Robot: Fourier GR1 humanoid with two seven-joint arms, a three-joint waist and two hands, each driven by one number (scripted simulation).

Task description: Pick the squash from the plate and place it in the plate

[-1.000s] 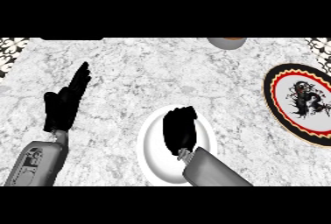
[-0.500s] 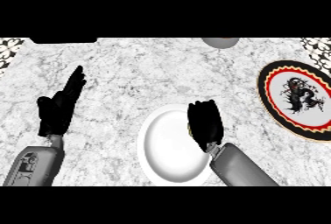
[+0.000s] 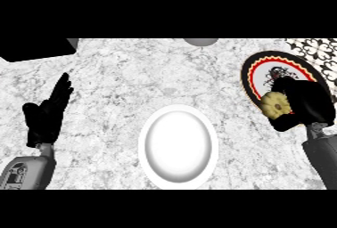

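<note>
A pale yellow ribbed squash (image 3: 275, 105) is held in my right hand (image 3: 304, 104), whose fingers and thumb curl round it. The hand hangs over the lower part of the patterned plate (image 3: 263, 67), which has a black, red and yellow rim and a dark figure in its middle. A plain white plate (image 3: 178, 146) lies in the middle of the marble counter with nothing on it. My left hand (image 3: 47, 113) rests open at the left, fingers pointing up and away.
A black object (image 3: 36, 48) sits at the back left corner. A grey round thing (image 3: 201, 41) shows at the back edge. A patterned tile strip (image 3: 317, 46) runs along the back right.
My right hand has moved from the white plate to the right, carrying the squash over the patterned plate. The white plate now lies bare. The view has shifted a little.
</note>
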